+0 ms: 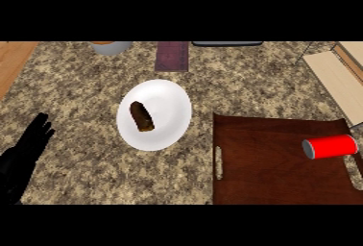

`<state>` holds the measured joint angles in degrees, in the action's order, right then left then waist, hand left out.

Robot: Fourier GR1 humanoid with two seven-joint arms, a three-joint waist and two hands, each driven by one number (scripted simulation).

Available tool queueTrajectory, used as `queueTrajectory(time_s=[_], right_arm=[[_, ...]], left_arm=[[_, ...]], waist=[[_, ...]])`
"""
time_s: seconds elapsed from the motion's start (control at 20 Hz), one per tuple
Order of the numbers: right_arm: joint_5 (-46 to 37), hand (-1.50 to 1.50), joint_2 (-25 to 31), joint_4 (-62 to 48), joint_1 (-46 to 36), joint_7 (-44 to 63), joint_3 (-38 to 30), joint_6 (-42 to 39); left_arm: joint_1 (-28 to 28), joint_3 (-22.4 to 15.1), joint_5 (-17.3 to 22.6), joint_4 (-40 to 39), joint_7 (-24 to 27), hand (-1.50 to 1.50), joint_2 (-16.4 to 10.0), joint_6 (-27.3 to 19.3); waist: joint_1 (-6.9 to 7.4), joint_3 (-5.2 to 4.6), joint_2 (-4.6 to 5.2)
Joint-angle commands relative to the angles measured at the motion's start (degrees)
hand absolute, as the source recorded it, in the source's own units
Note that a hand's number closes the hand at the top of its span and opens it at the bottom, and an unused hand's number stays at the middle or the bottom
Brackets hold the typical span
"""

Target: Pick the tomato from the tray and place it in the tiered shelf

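Note:
A dark brown tray [269, 163] with pale handles lies at the lower right of the counter. Near its right side rests a red cylinder [332, 146] on its side, with a grey end facing left; I see no round tomato. The light wooden tiered shelf [340, 72] shows at the upper right edge. My left hand [25, 153] rests open at the lower left edge with its fingers up, far from the tray. My right hand does not show.
A white plate [166, 91] holding a brown oblong item [141, 116] sits mid-counter, left of the tray. At the back edge are a grey bowl [110, 46], a maroon cloth-like rectangle [172, 56] and a dark object [227, 43].

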<state>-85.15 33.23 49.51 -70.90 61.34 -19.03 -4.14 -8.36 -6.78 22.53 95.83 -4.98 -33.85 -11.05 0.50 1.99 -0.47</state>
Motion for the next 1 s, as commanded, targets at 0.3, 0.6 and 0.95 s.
queueTrajectory(time_s=[0.3, 0.6, 0.95], right_arm=[[0.29, 1.50, 2.94, -2.61, 5.65, 4.14, -7.34, 11.72], [0.46, -1.50, 4.18, -6.60, 7.35, 0.44, -8.68, 7.23], [2.65, -1.50, 4.77, -4.13, 8.31, -4.14, -10.80, 14.65]], left_arm=[[3.00, 0.18, -1.16, -7.33, 0.68, 0.00, 1.38, -0.98], [4.36, -0.85, -1.14, -7.61, -0.43, 0.00, 1.76, -1.62], [2.83, -1.50, -1.31, -8.13, 2.29, 0.00, 2.38, -0.89]], waist=[[-0.62, -2.00, 1.22], [-0.66, -2.02, 0.90], [-0.53, -2.01, 0.86]])
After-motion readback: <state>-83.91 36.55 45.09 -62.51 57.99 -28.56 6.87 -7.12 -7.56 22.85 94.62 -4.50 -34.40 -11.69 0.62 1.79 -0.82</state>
